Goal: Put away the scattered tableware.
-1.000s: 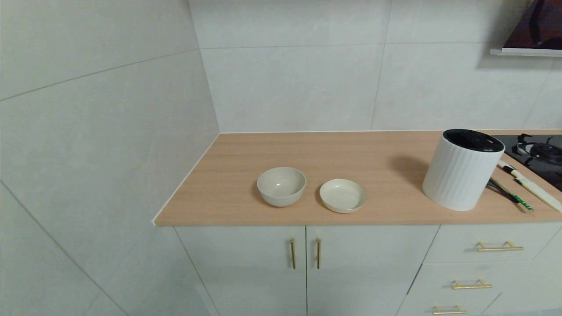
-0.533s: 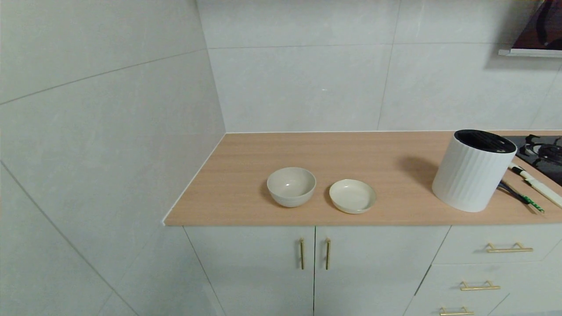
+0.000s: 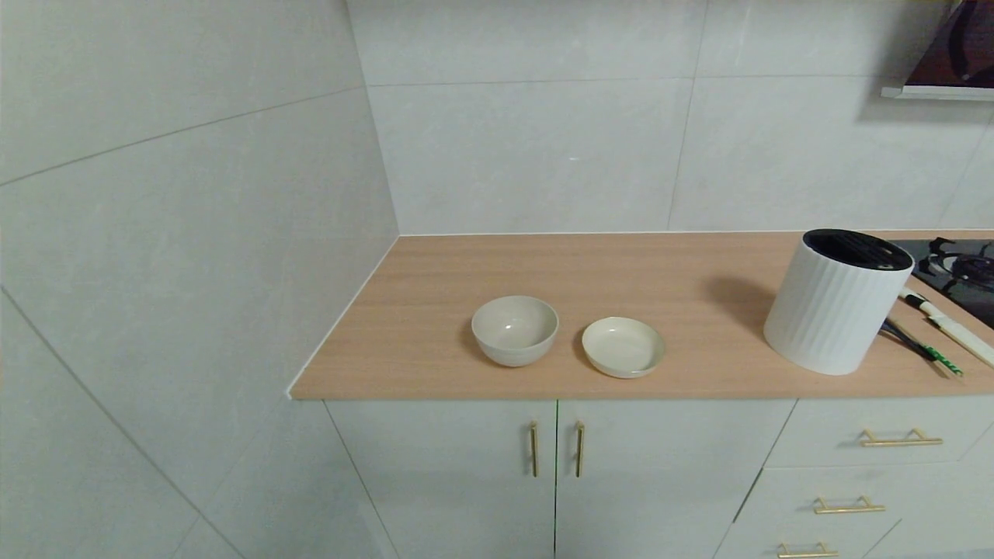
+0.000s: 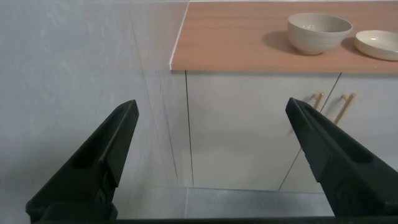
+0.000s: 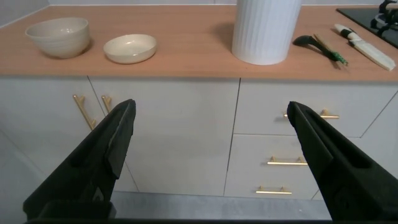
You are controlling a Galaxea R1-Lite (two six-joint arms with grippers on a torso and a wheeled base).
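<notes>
A cream bowl (image 3: 515,329) and a shallow cream dish (image 3: 623,346) sit side by side near the front edge of the wooden counter (image 3: 621,264). A white ribbed utensil holder (image 3: 835,300) stands to their right. Beside it lie a dark spoon with chopsticks (image 3: 922,347) and a white-handled knife (image 3: 949,328). My left gripper (image 4: 211,155) is open, low in front of the cabinet, with the bowl (image 4: 318,32) and dish (image 4: 378,44) above it. My right gripper (image 5: 211,155) is open below the counter edge, facing the bowl (image 5: 58,36), the dish (image 5: 130,48), the holder (image 5: 265,31) and the utensils (image 5: 323,48).
A tiled wall closes the counter's left side and back. A gas hob (image 3: 959,272) lies at the far right under a range hood (image 3: 943,54). Below are cabinet doors with gold handles (image 3: 556,449) and drawers (image 3: 899,439) on the right.
The whole head view shifted to the right between the earliest frame and half a second ago, so the camera moved; since then it holds still. The tableware has not moved.
</notes>
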